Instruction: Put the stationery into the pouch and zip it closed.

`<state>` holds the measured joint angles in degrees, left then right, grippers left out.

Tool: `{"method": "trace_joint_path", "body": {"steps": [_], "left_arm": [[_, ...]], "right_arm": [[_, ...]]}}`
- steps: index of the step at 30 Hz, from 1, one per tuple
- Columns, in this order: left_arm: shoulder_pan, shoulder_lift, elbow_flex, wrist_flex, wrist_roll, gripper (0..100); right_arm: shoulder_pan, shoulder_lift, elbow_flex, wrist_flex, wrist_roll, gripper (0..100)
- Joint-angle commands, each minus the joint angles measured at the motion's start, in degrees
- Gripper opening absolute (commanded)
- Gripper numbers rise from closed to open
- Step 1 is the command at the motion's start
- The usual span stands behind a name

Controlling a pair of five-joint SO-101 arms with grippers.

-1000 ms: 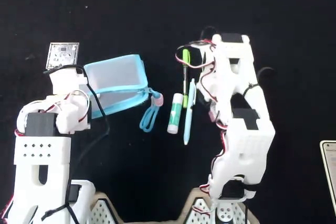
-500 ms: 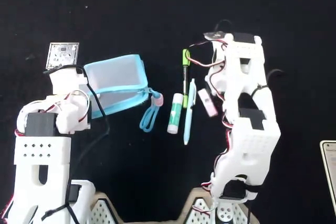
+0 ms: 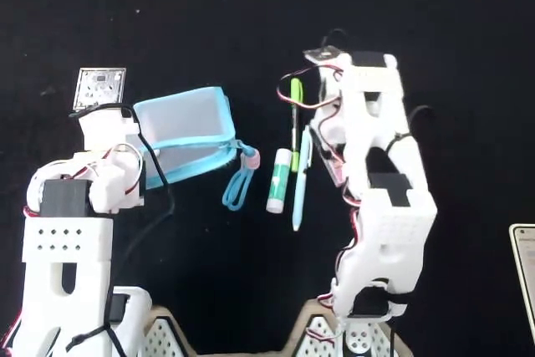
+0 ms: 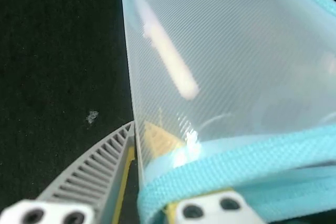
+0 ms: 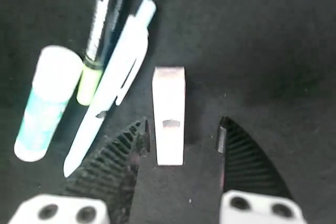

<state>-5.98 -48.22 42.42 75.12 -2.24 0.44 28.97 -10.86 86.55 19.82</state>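
A translucent pouch [image 3: 184, 133] with light blue trim lies left of centre, and my left gripper [image 3: 138, 138] is shut on its near edge; up close, the pouch [image 4: 226, 72] has one grey finger [image 4: 100, 174] outside it. On the mat lie a glue stick [image 3: 278, 180], a light blue pen [image 3: 301, 175] and a green and black pen [image 3: 295, 114]. My right gripper [image 5: 181, 134] hangs open over a pale pink eraser [image 5: 169, 121], one finger on each side and neither touching it. Beside the eraser are the glue stick [image 5: 44, 108] and the light blue pen [image 5: 113, 87].
The pouch's blue strap loop [image 3: 238, 186] and pink zipper pull [image 3: 250, 157] trail toward the glue stick. A small square card [image 3: 100, 88] lies behind the left arm. A white card [image 3: 524, 261] pokes in at the right edge. The mat is black.
The right arm swung to the right, baring the eraser, then came back left over it. The left arm and pouch have not moved.
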Motion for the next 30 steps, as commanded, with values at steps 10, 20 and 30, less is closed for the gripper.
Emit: {"method": "trace_joint_path", "body": {"steps": [10,20,30], "left_arm": [[0.22,0.35,2.07,0.26,0.18,3],[0.22,0.35,2.15,0.35,0.18,3],[0.22,0.35,2.15,0.18,0.18,3]], "right_arm": [[-0.88,-12.09,19.91,-24.09,0.35,20.1],[0.44,-13.49,23.78,-27.25,-0.18,1.0],[1.85,-17.1,23.6,-22.33,-0.44,1.2]]}}
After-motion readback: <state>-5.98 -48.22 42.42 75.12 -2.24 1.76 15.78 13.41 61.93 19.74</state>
